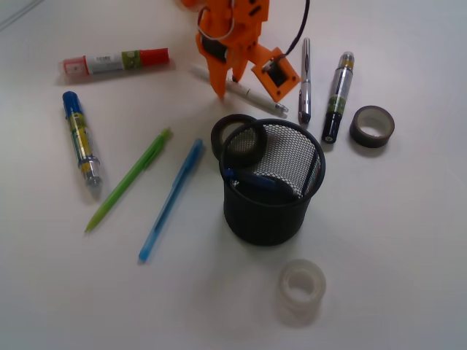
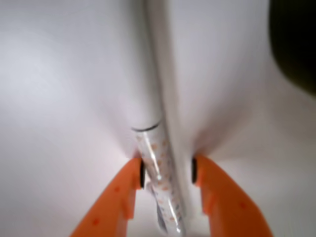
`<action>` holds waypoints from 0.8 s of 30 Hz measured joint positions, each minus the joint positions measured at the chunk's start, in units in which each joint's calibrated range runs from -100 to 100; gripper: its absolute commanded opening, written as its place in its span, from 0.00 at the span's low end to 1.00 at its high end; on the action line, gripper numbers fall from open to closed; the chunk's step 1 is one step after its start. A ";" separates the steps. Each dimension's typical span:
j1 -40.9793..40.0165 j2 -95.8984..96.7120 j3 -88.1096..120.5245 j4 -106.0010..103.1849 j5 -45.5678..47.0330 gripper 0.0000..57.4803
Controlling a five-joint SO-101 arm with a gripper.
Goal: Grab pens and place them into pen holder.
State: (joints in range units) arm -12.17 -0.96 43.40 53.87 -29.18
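Claw down on the table, jaws set narrow either side of the white pen, pads just beside the barrel; full contact can't be told, pen looks flat, not lifted. Holder sits near, in front of the claw, a dark tape roll touching its rim. One dark blue pen already inside. Left to do: white pen, silver pen just beside the claw, green pen and light blue pen lying left of the holder. Roughly one of five done, I'd say.
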 measured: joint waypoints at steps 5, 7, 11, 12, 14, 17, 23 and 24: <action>-0.07 2.00 -1.80 -0.78 0.24 0.01; -0.07 2.79 -3.50 0.09 0.20 0.01; 1.33 -1.39 -7.82 8.29 0.34 0.01; 2.52 -3.31 -9.61 11.40 0.10 0.01; 4.96 -7.84 -13.84 18.32 -0.63 0.01; 7.25 -14.72 -21.83 22.81 -2.20 0.01; 7.25 -20.03 -38.90 15.38 -7.47 0.01; 6.73 -20.12 -40.43 12.61 -8.50 0.01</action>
State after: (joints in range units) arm -5.44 -21.08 2.96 66.48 -37.68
